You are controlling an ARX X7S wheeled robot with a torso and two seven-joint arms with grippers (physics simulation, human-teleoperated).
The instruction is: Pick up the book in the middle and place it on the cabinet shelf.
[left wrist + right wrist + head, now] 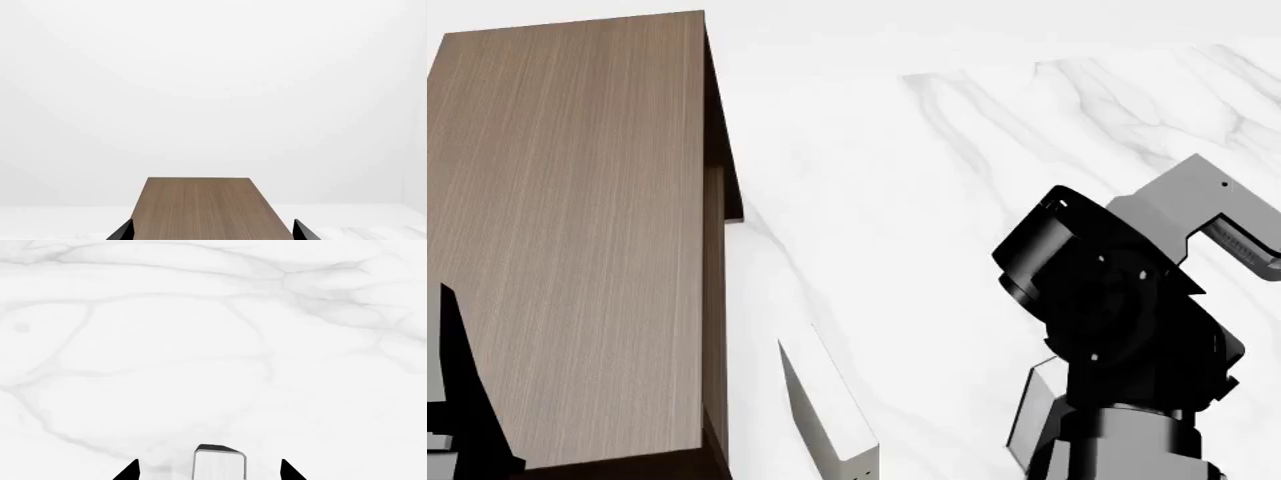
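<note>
Item: cabinet shelf [574, 240], tall wood-grain box, lighter brown flat top facing your head camera, darker brown side showing along its right edge; it fills the left of your head view and stands on a white marble-veined surface [961, 150]. In your left wrist view the same brown top [200, 210] runs away from the camera toward a plain white backdrop. Item: left gripper [213, 232], two black fingertips [123, 231] showing at the frame edge, spread wide apart to either side of the cabinet top, nothing between them; you have it open over the cabinet. In the head view only a black sliver of your left arm [461, 400] shows at the lower left, against the cabinet. Item: right arm [1121, 300], black and grey joint housing, occupying the lower right of your head view above the marble. Item: right gripper [210, 471], two black fingertips [130, 471] spread apart over the marble, with one object standing between them but apart from both tips. Item: the book [220, 462], seen end-on in your right wrist view, white face with a dark top edge, upright on the marble. Item: pale slab [827, 420], book-like, seen edge-on in the head view, standing on the marble just right of the cabinet; which book it is you cannot tell.
</note>
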